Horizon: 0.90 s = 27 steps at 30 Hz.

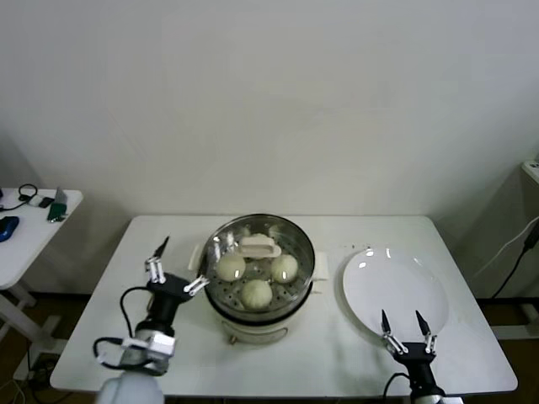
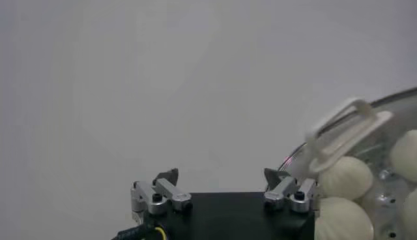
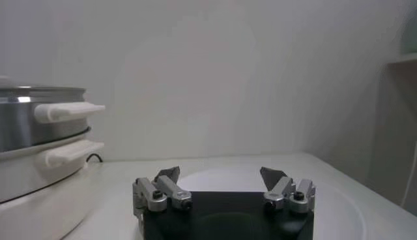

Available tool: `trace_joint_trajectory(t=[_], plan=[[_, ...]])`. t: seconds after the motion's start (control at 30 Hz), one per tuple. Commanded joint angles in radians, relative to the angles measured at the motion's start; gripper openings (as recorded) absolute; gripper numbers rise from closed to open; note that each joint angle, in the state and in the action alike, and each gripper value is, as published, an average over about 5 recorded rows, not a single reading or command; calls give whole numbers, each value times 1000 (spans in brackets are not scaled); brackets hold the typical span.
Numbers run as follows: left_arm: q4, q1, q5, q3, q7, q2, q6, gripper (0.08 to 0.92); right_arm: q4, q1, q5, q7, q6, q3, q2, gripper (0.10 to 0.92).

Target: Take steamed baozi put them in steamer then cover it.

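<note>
The steamer (image 1: 253,324) stands mid-table, a steel basket on a cream base. The cover (image 1: 296,240), clear glass with a cream bar handle (image 1: 259,246), lies on the basket. Through the glass I see three baozi (image 1: 231,268), (image 1: 285,268), (image 1: 257,294); a fourth is mostly hidden under the handle. My left gripper (image 1: 183,261) is open and empty just left of the steamer, one fingertip close to its rim. The left wrist view shows the gripper (image 2: 221,176), the handle (image 2: 348,134) and the baozi (image 2: 345,177). My right gripper (image 1: 402,322) is open and empty over the near edge of the white plate (image 1: 396,286).
The empty white plate lies right of the steamer and shows in the right wrist view (image 3: 339,202), with the steamer (image 3: 29,127) off to the side. A small side table (image 1: 34,223) with small items stands far left. A cable (image 1: 514,252) hangs at the right.
</note>
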Motion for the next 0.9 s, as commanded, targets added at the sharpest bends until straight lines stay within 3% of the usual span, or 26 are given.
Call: trace_joint_trajectory(t=[0.03, 0.3, 0.9], plan=[[277, 111, -660, -243, 23, 51, -373, 823, 2, 5, -8, 6, -3, -1, 1, 823], [359, 104, -645, -178, 46, 21, -395, 823, -2, 4, -8, 7, -7, 0, 6, 823], [346, 123, -636, -157, 68, 11, -395, 823, -2, 6, -6, 1, -8, -2, 5, 823]])
